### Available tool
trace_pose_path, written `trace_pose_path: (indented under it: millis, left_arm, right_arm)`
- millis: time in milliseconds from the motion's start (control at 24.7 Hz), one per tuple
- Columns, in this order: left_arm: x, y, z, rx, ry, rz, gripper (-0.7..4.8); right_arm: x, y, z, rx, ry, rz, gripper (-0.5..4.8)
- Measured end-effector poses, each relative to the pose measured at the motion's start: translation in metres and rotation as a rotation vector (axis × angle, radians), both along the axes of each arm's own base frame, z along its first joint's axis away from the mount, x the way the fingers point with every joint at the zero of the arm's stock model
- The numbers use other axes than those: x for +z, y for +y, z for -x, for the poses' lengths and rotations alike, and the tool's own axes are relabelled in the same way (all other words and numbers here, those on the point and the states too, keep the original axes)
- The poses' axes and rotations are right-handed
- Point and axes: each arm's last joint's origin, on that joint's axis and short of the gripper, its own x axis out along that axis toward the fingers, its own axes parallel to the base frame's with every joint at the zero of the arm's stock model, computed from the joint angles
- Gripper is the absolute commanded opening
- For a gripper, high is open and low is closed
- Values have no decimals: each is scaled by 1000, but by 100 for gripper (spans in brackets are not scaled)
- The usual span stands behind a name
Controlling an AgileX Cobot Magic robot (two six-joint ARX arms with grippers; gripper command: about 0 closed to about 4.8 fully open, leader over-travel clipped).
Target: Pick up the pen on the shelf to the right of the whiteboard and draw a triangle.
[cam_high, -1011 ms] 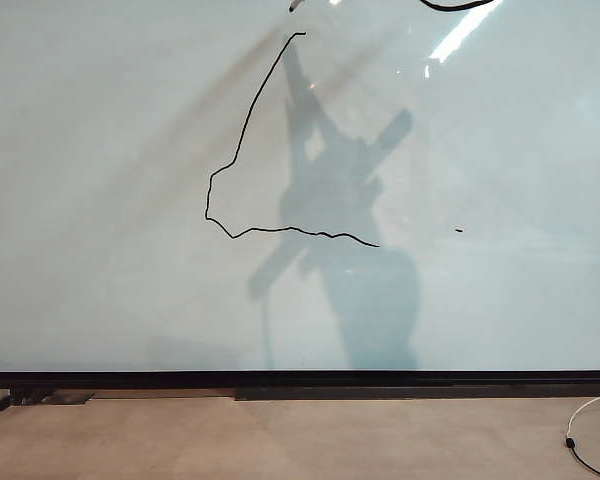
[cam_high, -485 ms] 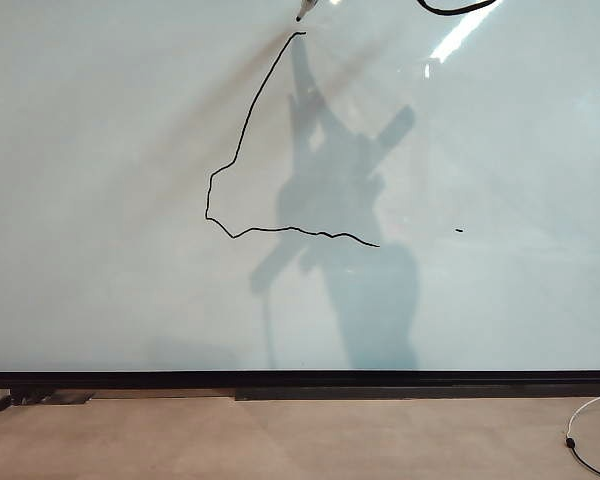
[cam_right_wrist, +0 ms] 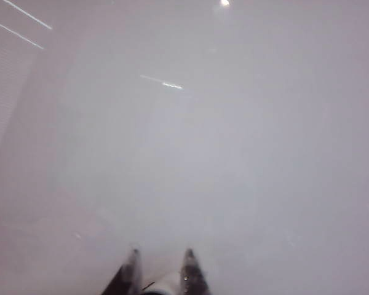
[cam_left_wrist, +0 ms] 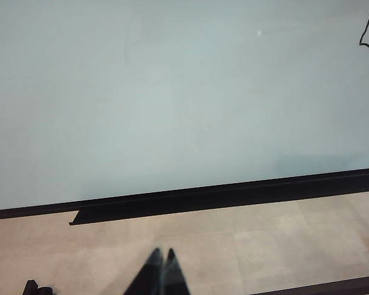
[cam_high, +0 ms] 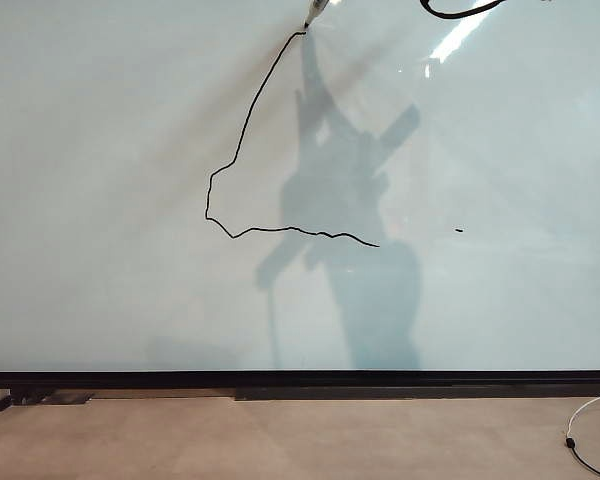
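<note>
Since only the right arm draws, the left gripper (cam_left_wrist: 162,270) sits parked low over the floor at the bottom of its wrist view, fingertips pressed together and holding nothing, well apart from the whiteboard (cam_left_wrist: 172,92). A bit of drawn line shows at the upper right edge of that view.

In the exterior view, going left to right: the triangle (cam_high: 242,140) is unfinished. The left side and wobbly base are down, and the right side is missing, with the base ending mid-frame. The pen (cam_high: 314,11) sits at the top centre, tip at the apex where the left stroke ends, probably set there to start the closing side down to the base's right end.

The right gripper (cam_right_wrist: 162,270) is clamped on the pen's pale barrel (cam_right_wrist: 163,284), close to the board so the tip can reach it.
</note>
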Motion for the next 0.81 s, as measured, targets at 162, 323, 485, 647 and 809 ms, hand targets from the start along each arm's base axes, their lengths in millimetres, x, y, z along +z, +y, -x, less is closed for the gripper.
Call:
trace_pose_path:
  millis: [162, 323, 485, 647, 809]
  left_arm:
    - [0, 0, 0, 0, 0, 0, -5]
    - [0, 0, 0, 0, 0, 0, -5]
    - [0, 0, 0, 0, 0, 0, -5]
    - [0, 0, 0, 0, 0, 0, -5]
    - [0, 0, 0, 0, 0, 0, -5]
  right_arm:
    - [0, -1, -1, -3, 3, 2, -3]
    - [0, -1, -1, -4, 5, 4, -3]
    - [-1, -1, -1, -4, 12, 7, -3]
    - [-3, -1, -2, -12, 18, 14, -3]
    - [-9, -2, -1, -28, 29, 26, -3]
